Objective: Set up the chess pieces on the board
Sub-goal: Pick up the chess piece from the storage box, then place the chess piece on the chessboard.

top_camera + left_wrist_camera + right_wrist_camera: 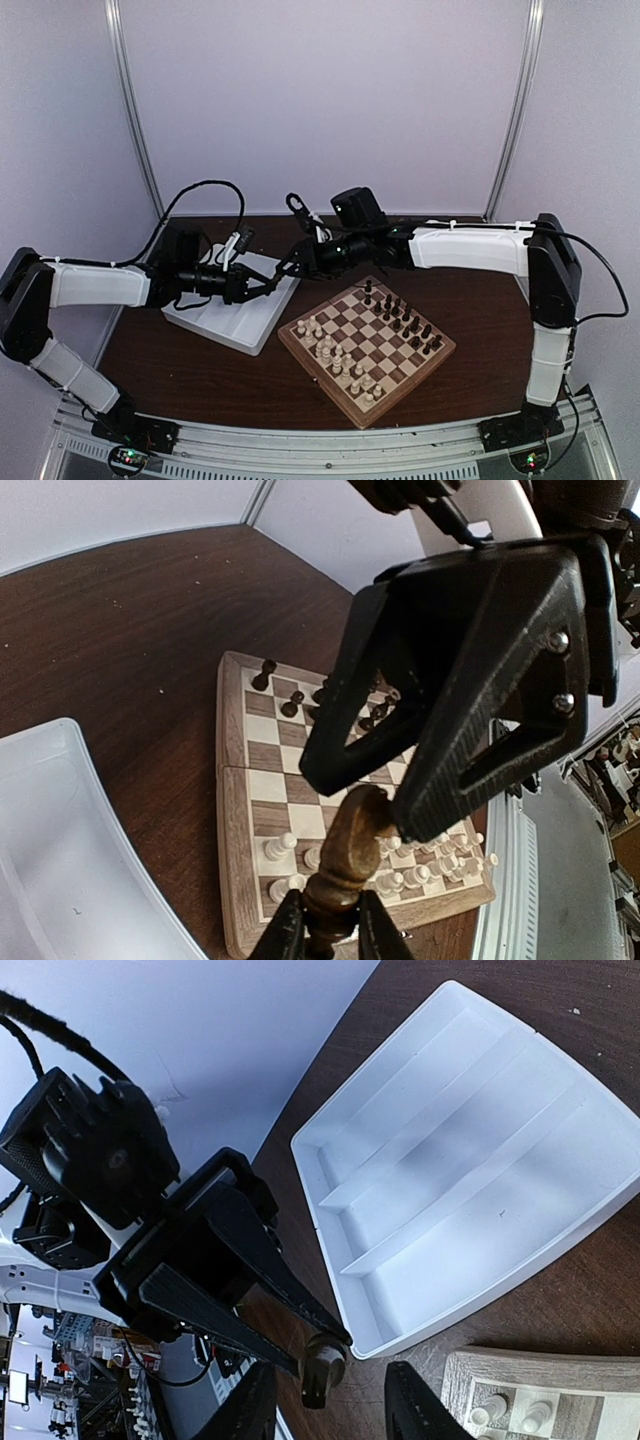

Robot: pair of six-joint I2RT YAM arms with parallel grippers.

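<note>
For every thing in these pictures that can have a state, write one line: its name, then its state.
left gripper: shut on the held piece's base
right gripper: open, fingers either side of the held piece's top
held piece: in the air, off the board
tray: empty where it shows
board: open, flat
dark pieces: standing on the board
white pieces: standing on the board

L gripper (318,1352) pinching dark piece (321,1378), white tray (470,1160) behind, board (540,1362) btm-right
</note>
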